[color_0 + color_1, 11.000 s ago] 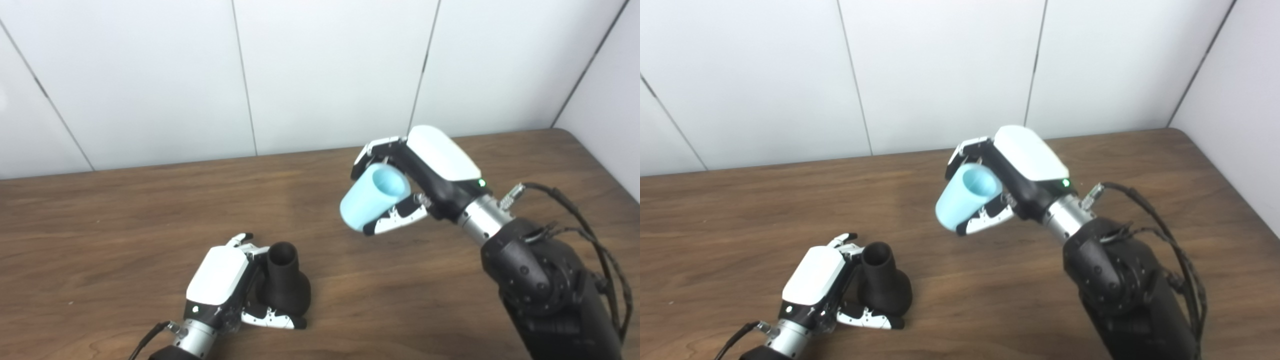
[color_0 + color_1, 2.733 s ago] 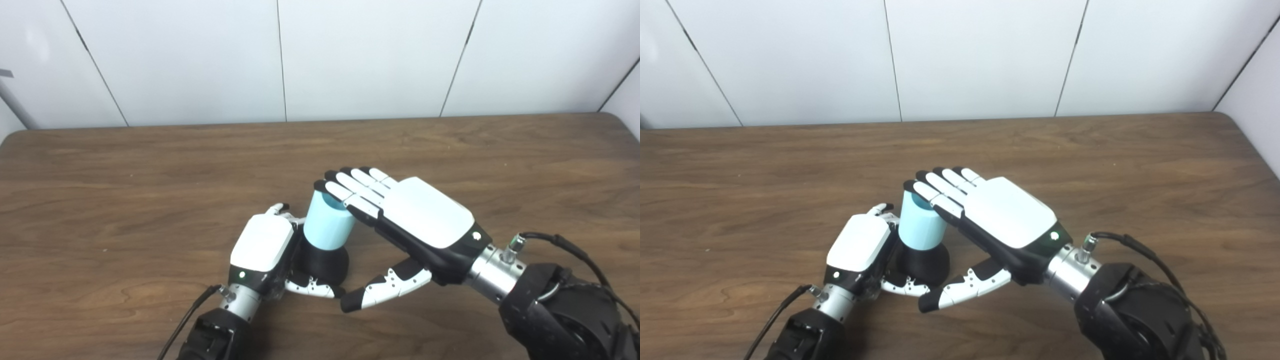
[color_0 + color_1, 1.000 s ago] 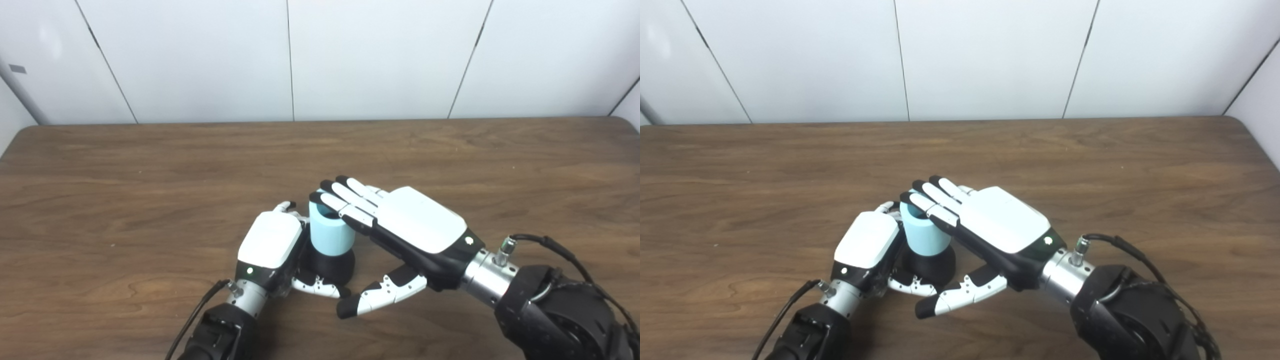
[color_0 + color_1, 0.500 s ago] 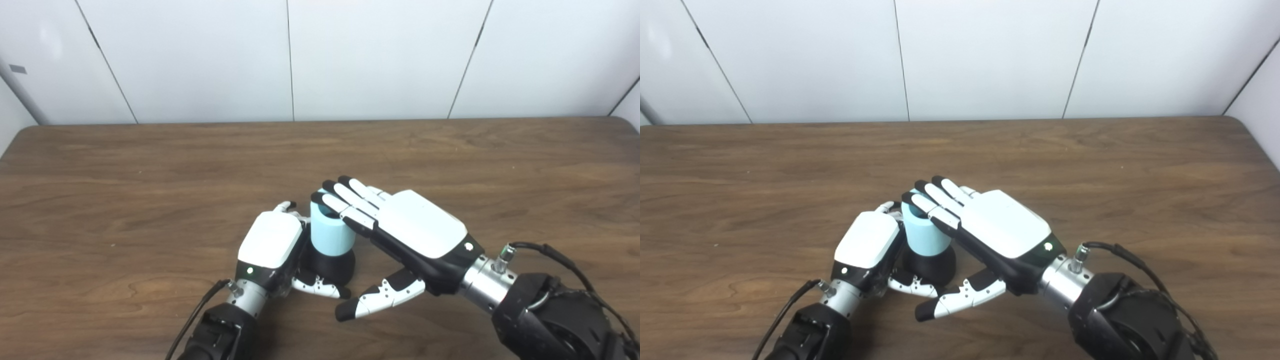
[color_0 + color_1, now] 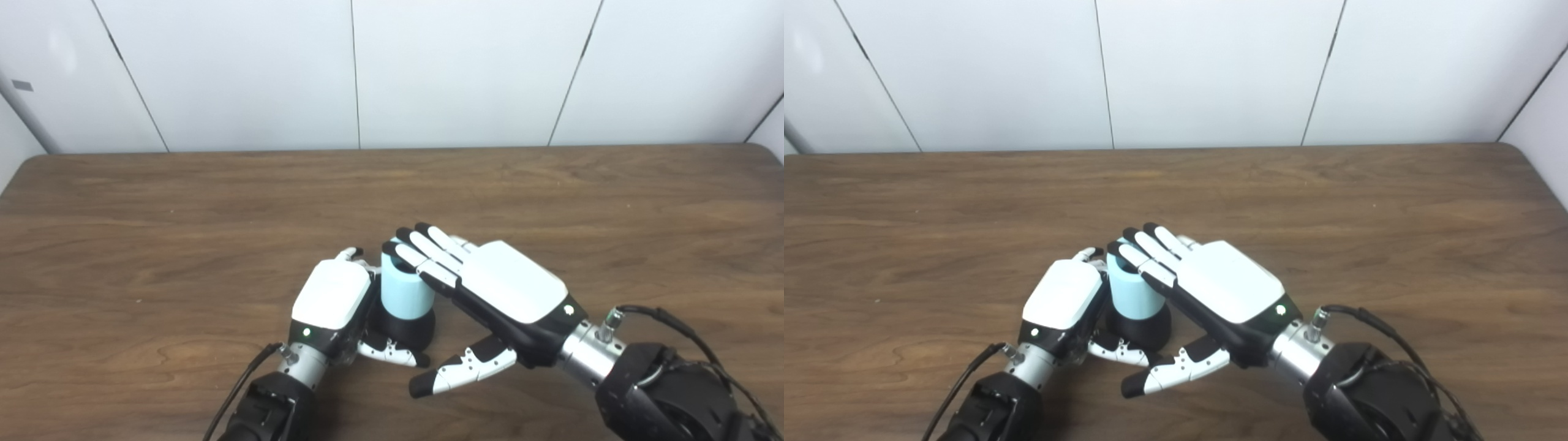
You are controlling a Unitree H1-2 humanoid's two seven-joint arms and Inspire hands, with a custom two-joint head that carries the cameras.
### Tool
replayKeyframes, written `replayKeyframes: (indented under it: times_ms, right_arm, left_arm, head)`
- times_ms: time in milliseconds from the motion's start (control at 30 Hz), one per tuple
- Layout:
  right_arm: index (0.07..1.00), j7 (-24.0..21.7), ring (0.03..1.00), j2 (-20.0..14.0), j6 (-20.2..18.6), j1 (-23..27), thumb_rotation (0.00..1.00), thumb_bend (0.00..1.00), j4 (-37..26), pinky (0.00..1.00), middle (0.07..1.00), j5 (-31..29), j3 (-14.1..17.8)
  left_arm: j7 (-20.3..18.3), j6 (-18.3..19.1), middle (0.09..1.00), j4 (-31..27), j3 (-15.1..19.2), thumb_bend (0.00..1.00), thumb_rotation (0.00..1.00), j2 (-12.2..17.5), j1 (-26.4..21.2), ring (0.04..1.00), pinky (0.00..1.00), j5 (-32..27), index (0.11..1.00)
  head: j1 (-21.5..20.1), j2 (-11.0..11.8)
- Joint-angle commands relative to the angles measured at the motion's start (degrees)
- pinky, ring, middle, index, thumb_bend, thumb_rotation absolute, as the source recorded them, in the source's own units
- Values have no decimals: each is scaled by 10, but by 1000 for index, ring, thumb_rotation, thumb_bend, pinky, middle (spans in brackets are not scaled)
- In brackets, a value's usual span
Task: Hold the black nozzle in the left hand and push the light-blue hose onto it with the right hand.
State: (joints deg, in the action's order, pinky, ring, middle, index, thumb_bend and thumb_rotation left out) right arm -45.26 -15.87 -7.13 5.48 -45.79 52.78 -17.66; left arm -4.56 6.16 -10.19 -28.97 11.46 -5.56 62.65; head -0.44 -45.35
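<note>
Wooden table, white panel wall behind. Black nozzle: upright on table, base gripped by left hand. Light-blue hose: seated over nozzle neck; right hand flat, fingers spread, pressing its rim, gripping nothing. Hose probably light, pliable; push squarely from above.

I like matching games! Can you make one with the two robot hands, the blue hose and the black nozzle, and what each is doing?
Things:
1. left hand
2. right hand
3. light-blue hose
4. black nozzle

States:
A. standing on the table, under the hose
B. flat and open, fingers laid over the hose's top
C. wrapped around the black base
D. upright, sitting on the nozzle

Pairs: 1-C, 2-B, 3-D, 4-A
</note>
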Motion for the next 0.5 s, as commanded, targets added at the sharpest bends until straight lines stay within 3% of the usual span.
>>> replayKeyframes:
  times_ms: [0,267,467]
  right_arm:
    - [955,-51,1000,-26,1,-29,948,792,26,939,972,5,-16]
    - [950,-45,1000,-31,3,-31,939,795,28,938,971,8,-27]
    - [973,-21,1000,-20,-21,-6,928,779,10,958,993,-39,1]
  left_arm:
    - [-35,-1,476,14,-13,524,0,1,12,627,867,-1,499]
    - [-39,2,475,12,-15,524,0,-1,13,629,866,2,500]
    - [-29,0,470,16,-14,523,0,-5,16,627,866,1,503]
  head:
    - [0,-1]
    - [-1,-2]
    - [0,0]
